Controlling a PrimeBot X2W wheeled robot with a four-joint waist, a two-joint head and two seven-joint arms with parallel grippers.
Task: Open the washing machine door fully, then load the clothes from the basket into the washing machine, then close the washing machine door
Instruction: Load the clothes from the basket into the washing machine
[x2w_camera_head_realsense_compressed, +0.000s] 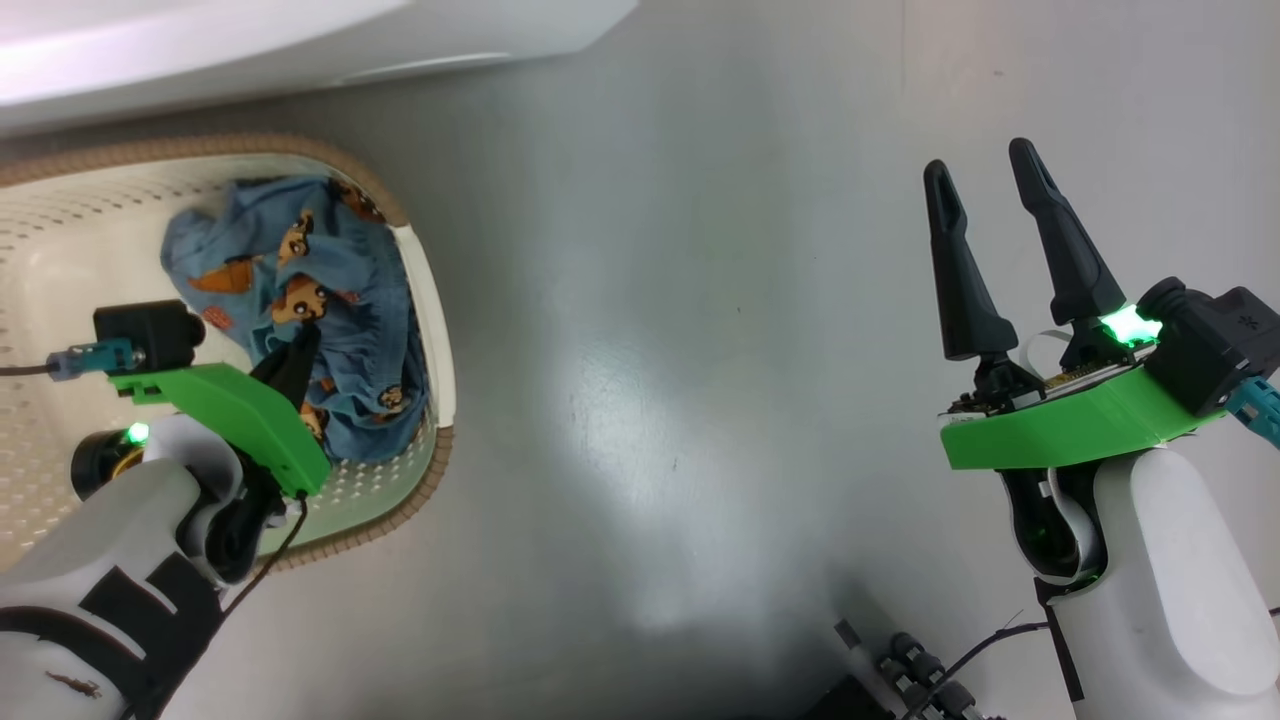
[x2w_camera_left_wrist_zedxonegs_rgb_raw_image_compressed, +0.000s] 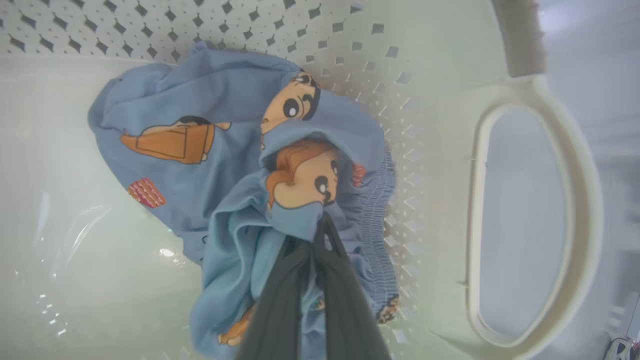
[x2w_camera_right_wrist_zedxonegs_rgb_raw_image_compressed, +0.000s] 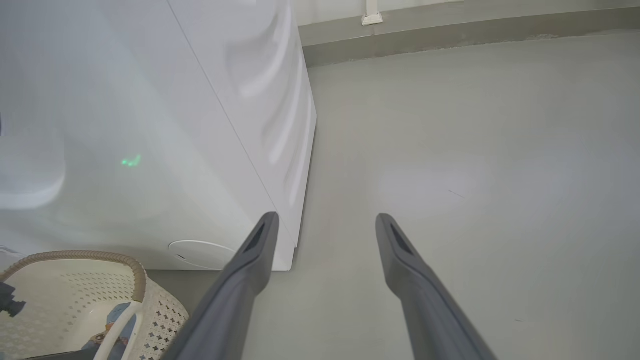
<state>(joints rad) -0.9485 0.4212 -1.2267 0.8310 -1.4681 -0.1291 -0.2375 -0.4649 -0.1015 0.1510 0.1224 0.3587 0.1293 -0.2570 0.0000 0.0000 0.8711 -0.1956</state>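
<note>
Two grippers are shown above a smooth grey floor (x2w_camera_head_realsense_compressed: 700, 350), on which a broad pale glare is reflected and a few small dark specks are scattered. The left gripper (x2w_camera_head_realsense_compressed: 310, 335) is lowered into the basket (x2w_camera_head_realsense_compressed: 60, 230), and its fingers are brought together and clamped on a fold of the clothes (x2w_camera_head_realsense_compressed: 340, 260). In the left wrist view the pinched fold is seen between the dark fingertips (x2w_camera_left_wrist_zedxonegs_rgb_raw_image_compressed: 325, 227), with blue printed cloth bunched around them. The clothes are heaped against the perforated wall at the end of the basket nearest its white side handle (x2w_camera_left_wrist_zedxonegs_rgb_raw_image_compressed: 530, 220). The basket is set on the floor just in front of the washing machine (x2w_camera_right_wrist_zedxonegs_rgb_raw_image_compressed: 150, 125), whose white front panel carries a round flap (x2w_camera_right_wrist_zedxonegs_rgb_raw_image_compressed: 200, 252) low down and a small green glint (x2w_camera_right_wrist_zedxonegs_rgb_raw_image_compressed: 131, 161) higher up. The right gripper (x2w_camera_head_realsense_compressed: 980, 165) is held over bare floor, well apart from the basket, with its fingers spread wide and nothing between them. Beyond the corner of the washing machine, the floor is met by a darker skirting band (x2w_camera_right_wrist_zedxonegs_rgb_raw_image_compressed: 450, 35) at the foot of a pale wall, where a small white fitting (x2w_camera_right_wrist_zedxonegs_rgb_raw_image_compressed: 370, 19) is fixed. Dark cables (x2w_camera_head_realsense_compressed: 930, 680) are visible at the lower edge of the head view.
</note>
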